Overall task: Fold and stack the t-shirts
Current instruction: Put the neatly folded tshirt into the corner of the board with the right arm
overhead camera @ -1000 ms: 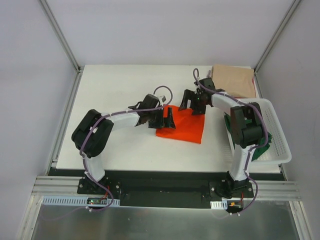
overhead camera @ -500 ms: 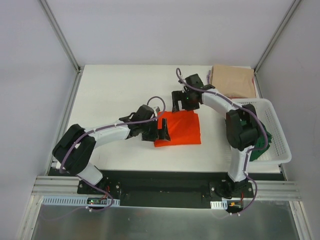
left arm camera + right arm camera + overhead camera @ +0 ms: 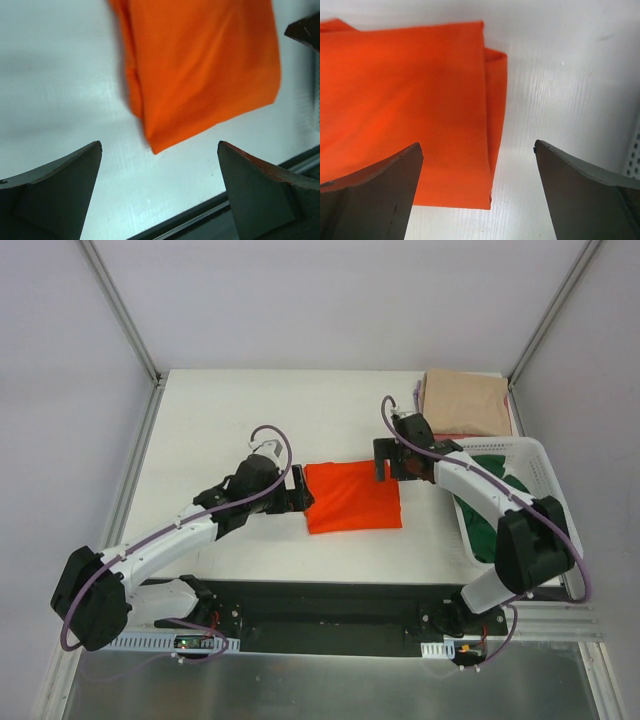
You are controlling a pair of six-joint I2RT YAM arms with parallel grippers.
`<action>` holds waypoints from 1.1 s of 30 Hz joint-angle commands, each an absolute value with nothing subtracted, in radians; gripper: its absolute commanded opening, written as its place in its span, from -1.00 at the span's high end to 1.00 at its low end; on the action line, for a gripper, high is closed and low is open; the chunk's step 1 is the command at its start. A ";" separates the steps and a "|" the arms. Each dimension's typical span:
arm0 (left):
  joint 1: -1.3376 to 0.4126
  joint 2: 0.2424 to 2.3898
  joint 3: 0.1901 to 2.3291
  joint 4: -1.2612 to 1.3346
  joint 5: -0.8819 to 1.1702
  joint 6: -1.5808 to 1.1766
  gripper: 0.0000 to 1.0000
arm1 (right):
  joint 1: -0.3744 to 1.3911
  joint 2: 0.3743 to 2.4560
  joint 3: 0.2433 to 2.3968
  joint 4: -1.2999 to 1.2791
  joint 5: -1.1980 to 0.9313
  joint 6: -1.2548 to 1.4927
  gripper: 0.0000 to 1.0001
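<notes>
- Left gripper [image 3: 296,492]: stood wide open and empty, just beside the left edge of the orange t-shirt [image 3: 352,497].
- Orange t-shirt: lay folded flat mid-desk [image 3: 230,420].
- Right gripper [image 3: 383,462]: stood wide open, held nothing, at the shirt's far right corner.
- Beige t-shirt [image 3: 465,403]: lay folded at the desk's far right corner.
- Green t-shirt [image 3: 483,532]: lay inside the white basket [image 3: 500,443].

T-shirts in sight, at least four: one orange t-shirt [image 3: 352,497], one beige t-shirt [image 3: 465,402], one red t-shirt, one dark green t-shirt [image 3: 488,535]. Baskets, one: white slatted basket [image 3: 553,483]. Robot arms, two: left arm [image 3: 165,545], right arm [image 3: 470,483]. Tables, one: table [image 3: 230,410].
</notes>
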State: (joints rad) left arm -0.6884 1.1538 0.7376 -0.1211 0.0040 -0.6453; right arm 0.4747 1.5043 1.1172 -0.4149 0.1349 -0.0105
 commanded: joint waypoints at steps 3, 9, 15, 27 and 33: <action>-0.631 1.118 0.669 -0.192 -0.091 -0.672 -0.98 | 0.445 1.623 1.091 -0.407 0.106 0.138 -0.96; -0.614 1.131 0.666 -0.198 -0.081 -0.680 -0.98 | 0.434 1.715 1.081 -0.361 0.029 0.201 -0.94; -0.600 1.141 0.666 -0.199 -0.083 -0.683 -0.98 | 0.426 1.784 1.048 -0.325 -0.025 0.255 -0.73; -0.561 1.144 0.664 -0.221 -0.089 -0.692 -0.98 | 0.495 1.841 1.058 -0.318 -0.024 0.186 0.37; -0.523 1.124 0.650 -0.242 -0.091 -0.698 -0.98 | 0.526 1.842 1.189 -0.330 -0.040 0.006 0.99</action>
